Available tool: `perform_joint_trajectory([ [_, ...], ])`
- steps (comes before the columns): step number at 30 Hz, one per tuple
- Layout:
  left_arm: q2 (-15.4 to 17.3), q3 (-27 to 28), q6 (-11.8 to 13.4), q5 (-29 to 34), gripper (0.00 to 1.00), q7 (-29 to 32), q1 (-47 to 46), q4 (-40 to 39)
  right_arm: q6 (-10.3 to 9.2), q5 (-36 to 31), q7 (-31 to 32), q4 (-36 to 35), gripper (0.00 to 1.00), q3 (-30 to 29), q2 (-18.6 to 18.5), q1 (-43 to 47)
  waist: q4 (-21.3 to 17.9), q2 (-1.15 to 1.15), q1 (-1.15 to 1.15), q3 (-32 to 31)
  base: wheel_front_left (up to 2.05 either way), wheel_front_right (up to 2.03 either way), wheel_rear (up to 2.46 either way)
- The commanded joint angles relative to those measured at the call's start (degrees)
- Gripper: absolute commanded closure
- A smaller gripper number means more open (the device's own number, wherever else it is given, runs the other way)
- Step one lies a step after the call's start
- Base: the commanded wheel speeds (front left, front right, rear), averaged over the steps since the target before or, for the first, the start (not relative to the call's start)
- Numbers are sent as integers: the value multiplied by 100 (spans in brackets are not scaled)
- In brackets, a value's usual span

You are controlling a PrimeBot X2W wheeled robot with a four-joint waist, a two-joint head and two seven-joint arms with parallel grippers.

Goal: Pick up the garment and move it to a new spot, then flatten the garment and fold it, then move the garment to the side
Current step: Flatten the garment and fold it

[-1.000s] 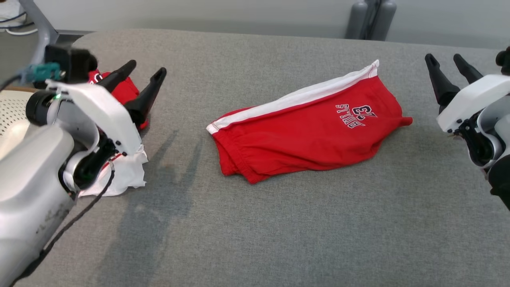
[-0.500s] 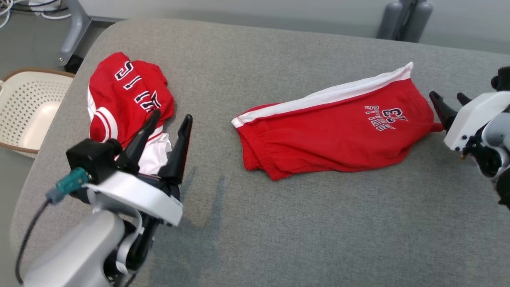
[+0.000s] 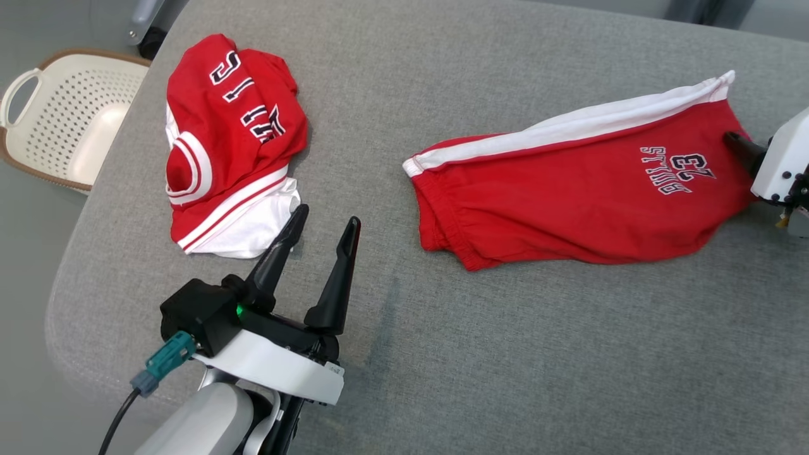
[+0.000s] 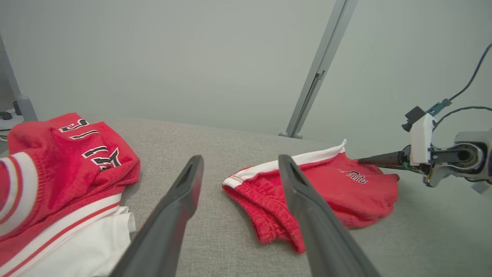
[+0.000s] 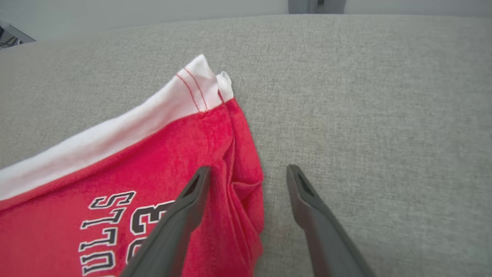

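Observation:
Red shorts (image 3: 569, 196) with a white side stripe and "BULLS 23" print lie folded at the middle of the grey padded table (image 3: 505, 354). A crumpled red and white jersey (image 3: 234, 139) sits at the left end. My left gripper (image 3: 328, 215) is open and empty, just in front of the jersey's white hem, fingers pointing between the two garments (image 4: 240, 157). My right gripper (image 3: 736, 142) is open at the shorts' right end. In its wrist view it (image 5: 249, 168) straddles the shorts' (image 5: 153, 154) edge, one finger over the fabric and one over bare table.
A white perforated basket (image 3: 69, 120) stands on the floor beyond the table's left end. A grey metal post (image 4: 319, 69) rises behind the table. Bare grey padding runs along the front and between the two garments.
The head camera has tilted down and shifted. My left gripper has drawn back off the jersey toward the front edge. My right gripper has closed in on the shorts' right end. Both stay open.

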Motion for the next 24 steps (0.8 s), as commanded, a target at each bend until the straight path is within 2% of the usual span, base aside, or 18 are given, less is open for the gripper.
perform_joint_trajectory([
  [1, -42, 96, -41, 169, 0, -7, 92, 34, 1, 64, 96, 32, 0, -16, 9, -18, 64, 0, 0, 76, 0, 0, 0],
  [9, -482, 504, -407, 574, 0, -8, 436, 255, 1, 302, 536, 1, 0, -79, 101, 157, 131, 0, 0, 123, 0, 0, 0],
  [10, -518, 542, -447, 614, 0, -7, 448, 283, 1, 301, 542, 3, 9, -68, 102, 166, 130, 0, 0, 120, 0, 0, 0],
  [13, -619, 646, -561, 716, 0, -7, 464, 350, 2, 306, 535, -47, 98, -55, 134, 178, 120, 0, 0, 108, 0, 0, 0],
  [24, -717, 843, -761, 954, 0, -6, 647, 607, 2, 546, 22, -497, 100, -192, 139, 523, -143, 0, 0, -251, 0, 0, 0],
])
